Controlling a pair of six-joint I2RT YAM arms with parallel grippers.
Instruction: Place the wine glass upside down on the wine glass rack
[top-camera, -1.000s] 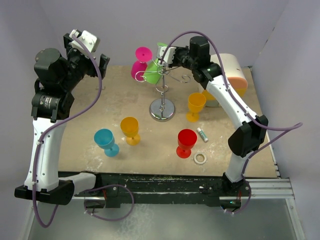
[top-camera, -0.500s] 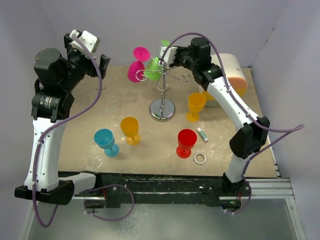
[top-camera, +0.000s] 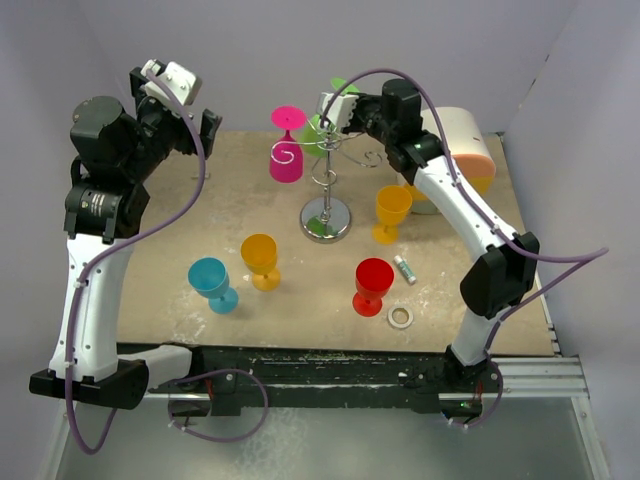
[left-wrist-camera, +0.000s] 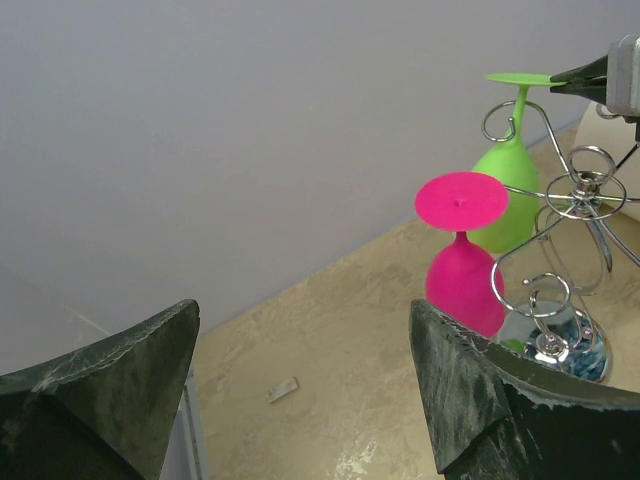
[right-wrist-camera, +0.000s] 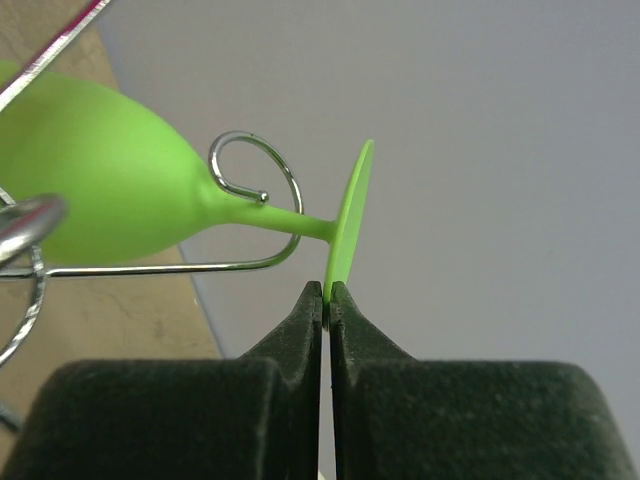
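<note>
1. The green glass (left-wrist-camera: 505, 180) is upside down at the rack (top-camera: 335, 215), with its foot on top and its bowl below, well above the table (top-camera: 150, 250).
2. In the right wrist view its stem passes through a wire curl (right-wrist-camera: 255, 190) of one rack arm.
3. The right end effector (right-wrist-camera: 327, 292) is clamped on the rim of the green foot. Its two fingers are pressed together with only the thin edge of the foot between them.
4. A pink glass (top-camera: 286, 160) hangs upside down from another arm of the rack, to the left of the pole and just beside the green glass.
5. The rack stands on its round mirror base near the far middle of the table, and a green spot is reflected in the base.
6. The left end effector (left-wrist-camera: 302, 310) is raised at the far left, well apart from the rack. Its fingers are wide apart and hold nothing.
7. Four more glasses stand upright on the table: an orange glass (top-camera: 391, 210) right of the rack, a second orange one (top-camera: 261, 258) in front of it, a blue glass (top-camera: 212, 283) and a red glass (top-camera: 373, 285) nearer to the arm bases.
8. A small tube (top-camera: 404, 268) and a ring (top-camera: 401, 317) lie near the red glass.
9. A round white and orange box (top-camera: 462, 140) is at the far right, behind the right arm.
</note>
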